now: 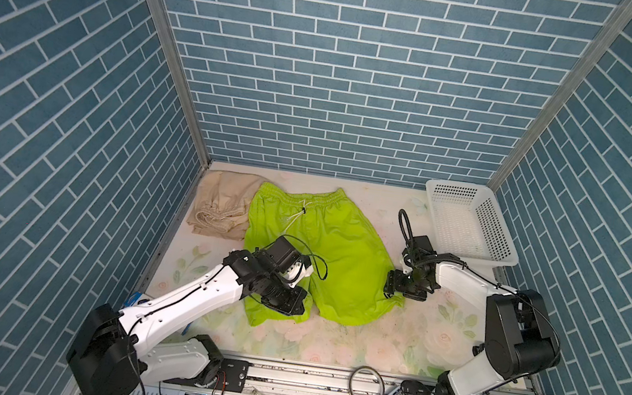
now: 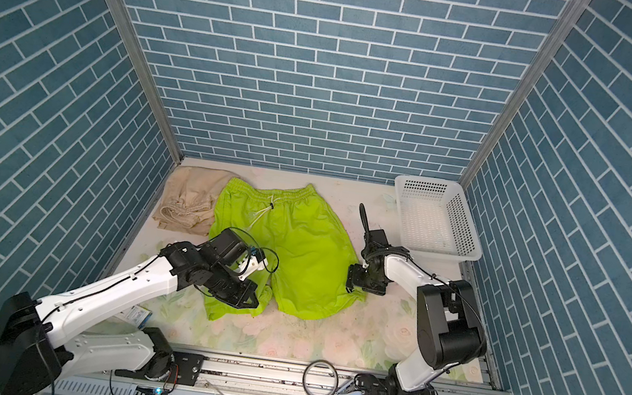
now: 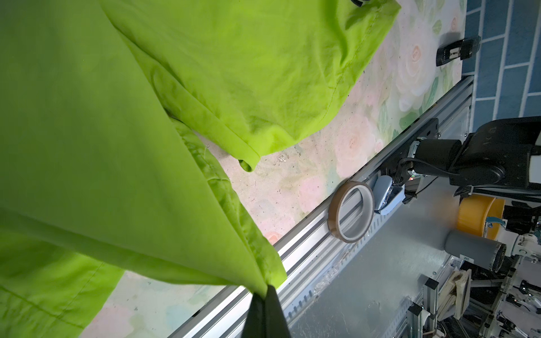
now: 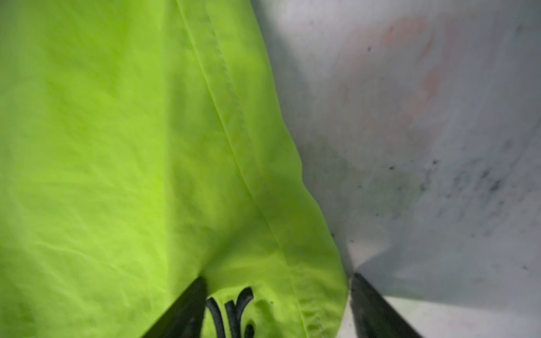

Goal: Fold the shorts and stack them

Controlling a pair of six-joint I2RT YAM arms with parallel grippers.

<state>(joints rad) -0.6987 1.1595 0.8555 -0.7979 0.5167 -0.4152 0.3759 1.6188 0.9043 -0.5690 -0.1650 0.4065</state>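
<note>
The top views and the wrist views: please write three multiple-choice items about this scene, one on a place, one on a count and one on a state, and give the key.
1. Where does the white basket stand on the table?
A. in the far right corner
B. in the near left corner
C. in the middle, between the arms

2. How many pairs of shorts lie on the table?
A. one
B. two
C. three

3. In what state is the left gripper?
A. open over bare table
B. shut on the lime-green shorts
C. shut on the basket rim

Key:
1 A: both top views show it by the back wall, at the right.
2 B: there are the beige shorts and the lime-green pair.
3 B: in the left wrist view its closed fingers pinch a corner of the green hem.
</note>
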